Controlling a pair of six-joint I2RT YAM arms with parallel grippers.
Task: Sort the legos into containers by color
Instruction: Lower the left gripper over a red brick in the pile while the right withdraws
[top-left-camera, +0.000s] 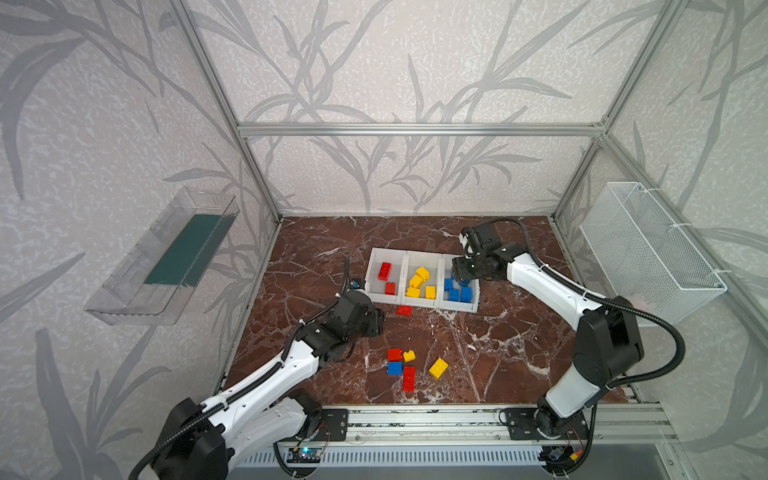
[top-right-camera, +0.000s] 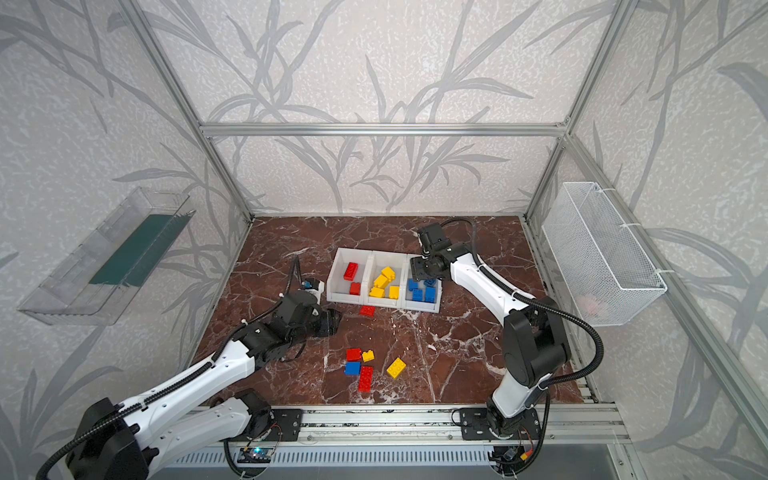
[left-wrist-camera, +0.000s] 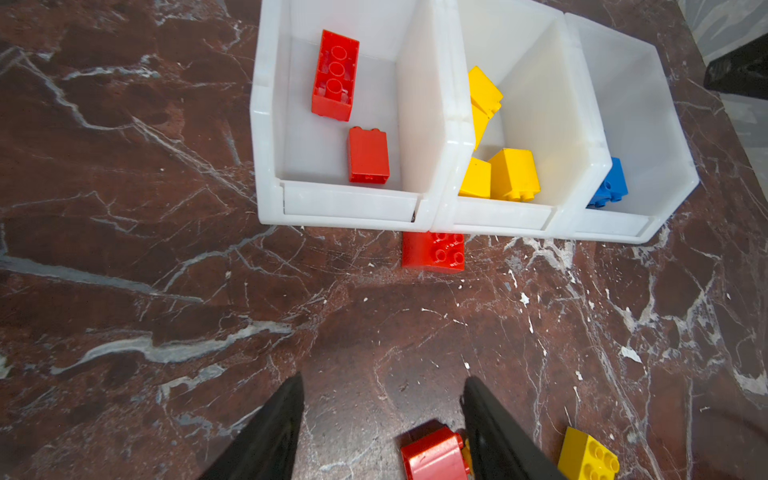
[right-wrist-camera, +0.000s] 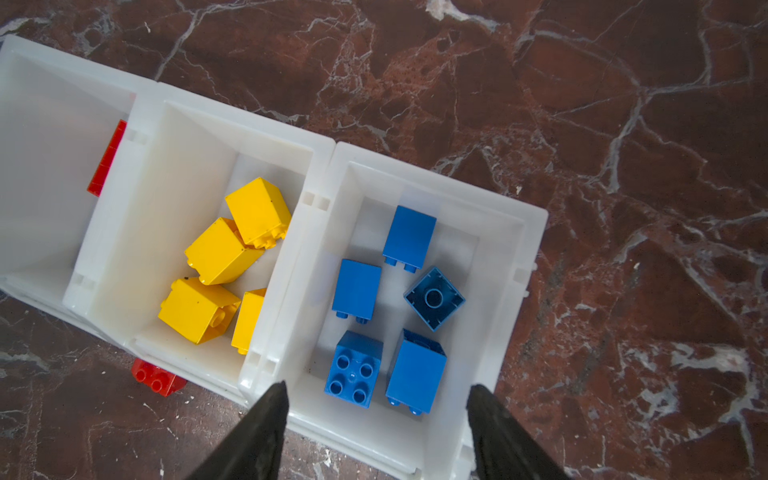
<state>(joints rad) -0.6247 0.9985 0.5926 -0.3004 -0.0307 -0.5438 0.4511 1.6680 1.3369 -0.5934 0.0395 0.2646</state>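
Observation:
Three joined white containers (top-left-camera: 386, 252) stand mid-table. The left one holds two red legos (left-wrist-camera: 335, 75), the middle one several yellow legos (right-wrist-camera: 220, 251), the right one several blue legos (right-wrist-camera: 356, 289). My right gripper (right-wrist-camera: 378, 392) hangs open and empty over the blue container's low front. My left gripper (left-wrist-camera: 382, 384) is open above the table in front of the containers, holding nothing. A red lego (left-wrist-camera: 434, 457) lies on the table under its fingers. Another red lego (top-left-camera: 404, 310) lies against the containers' front. Loose blue (top-left-camera: 394, 368), long red (top-left-camera: 409, 378) and yellow (top-left-camera: 438, 368) legos lie nearer the front.
A clear tray with a green base (top-left-camera: 166, 257) hangs on the left wall and a white wire basket (top-left-camera: 648, 245) on the right wall. Aluminium frame posts ring the marble table (top-left-camera: 498, 357), and a rail (top-left-camera: 415, 419) runs along its front edge.

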